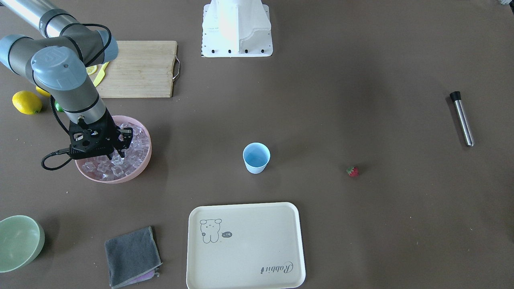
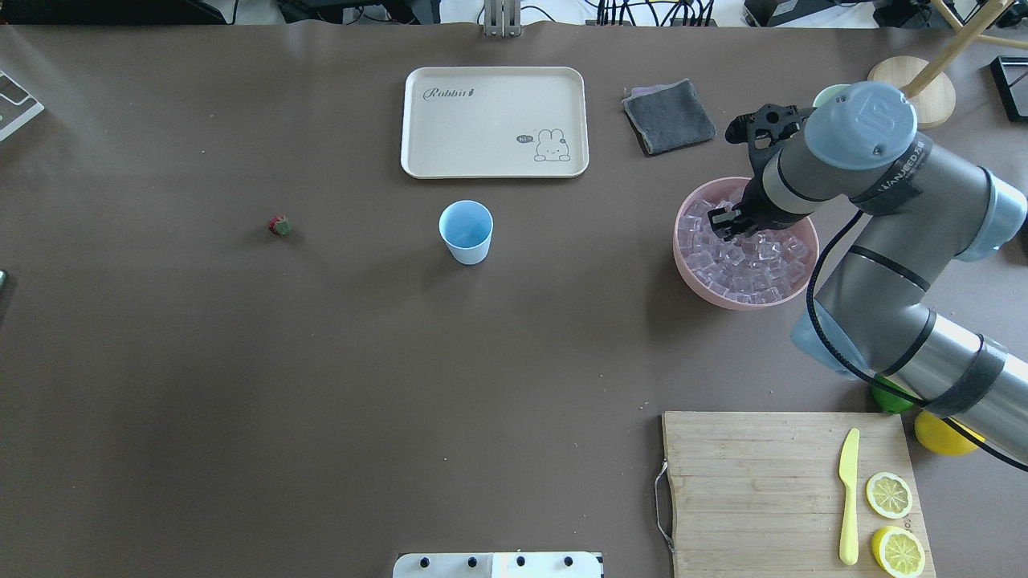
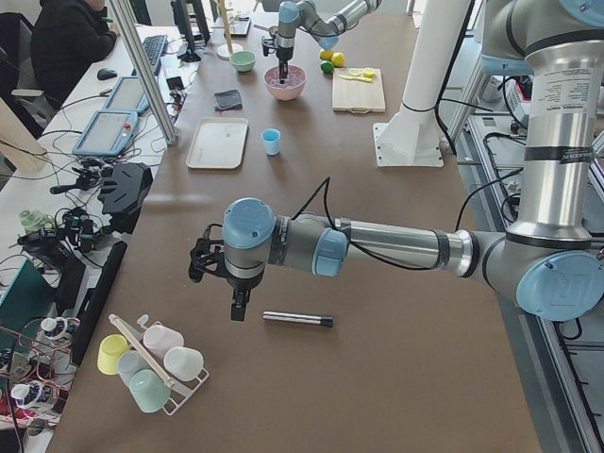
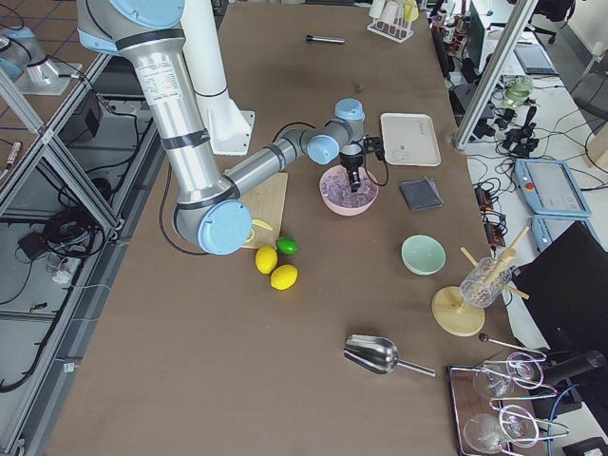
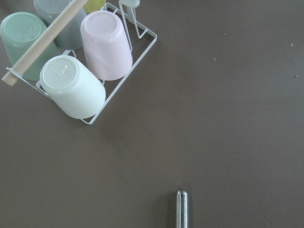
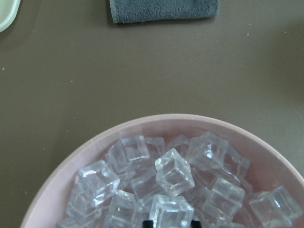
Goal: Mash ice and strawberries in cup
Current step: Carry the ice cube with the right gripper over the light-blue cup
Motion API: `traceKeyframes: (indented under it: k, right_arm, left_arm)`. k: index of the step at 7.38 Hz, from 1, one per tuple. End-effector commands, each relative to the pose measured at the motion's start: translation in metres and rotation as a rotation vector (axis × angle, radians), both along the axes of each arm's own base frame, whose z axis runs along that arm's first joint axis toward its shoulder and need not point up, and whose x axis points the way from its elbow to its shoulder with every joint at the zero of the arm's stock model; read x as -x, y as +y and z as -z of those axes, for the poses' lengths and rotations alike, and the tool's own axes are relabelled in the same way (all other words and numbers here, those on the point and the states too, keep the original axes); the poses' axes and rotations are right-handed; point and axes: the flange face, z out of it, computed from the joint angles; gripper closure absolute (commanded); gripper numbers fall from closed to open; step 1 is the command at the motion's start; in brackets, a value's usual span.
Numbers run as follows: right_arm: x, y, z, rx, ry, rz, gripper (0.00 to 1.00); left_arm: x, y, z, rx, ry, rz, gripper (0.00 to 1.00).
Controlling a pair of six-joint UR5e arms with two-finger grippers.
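Note:
The light-blue cup [image 1: 256, 157] stands upright and empty mid-table; it also shows in the overhead view [image 2: 466, 231]. The strawberry [image 1: 352, 171] lies alone on the table, away from the cup. The ice [image 6: 173, 173] fills the pink bowl [image 1: 138, 168]. My right gripper [image 6: 171, 222] is down in that bowl, its fingertips on either side of one ice cube [image 6: 170, 209] and closed on it. My left gripper [image 3: 236, 304] hangs above the table beside a steel muddler [image 3: 297, 319]. I cannot tell whether it is open or shut.
A cream tray [image 1: 245, 245], a grey cloth [image 1: 131, 257] and a pale-green bowl [image 1: 18, 241] lie along the far side. A cutting board [image 1: 140, 68] with lemon slices and a knife, and a lemon [image 1: 27, 102], sit by the right arm. A cup rack [image 5: 85, 61] is near the left gripper.

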Motion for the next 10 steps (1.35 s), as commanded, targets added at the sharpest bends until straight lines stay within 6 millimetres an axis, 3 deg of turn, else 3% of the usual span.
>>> traceKeyframes:
  k: [1,4,6,7,8,9,10]
  right_arm:
    - [-0.009,0.001,0.050,-0.039,-0.073,-0.002,0.97]
    - [0.052,-0.004,0.154,-0.094,-0.189,0.004,0.99]
    - [0.147,-0.003,0.228,-0.069,-0.206,-0.097,1.00]
    - [0.182,0.003,0.257,-0.086,-0.253,-0.123,1.00]
    - [0.202,0.012,0.258,-0.100,-0.314,-0.132,1.00]
    - [0.215,0.013,0.246,-0.108,-0.300,-0.137,1.00]
    - [0.219,0.011,0.244,-0.121,-0.320,-0.131,1.00]
  left_arm:
    - [0.000,0.000,0.000,0.000,0.000,0.000,0.02]
    - [0.000,0.000,0.000,0.000,0.000,0.000,0.02]
    - [0.000,0.000,0.000,0.000,0.000,0.000,0.02]
    - [0.000,0.000,-0.001,0.001,-0.001,0.001,0.02]
    - [0.000,0.000,-0.001,0.001,-0.001,0.001,0.02]
    - [0.000,0.000,-0.002,0.003,-0.001,0.001,0.02]
    - [0.000,-0.001,-0.002,0.004,-0.001,0.001,0.02]
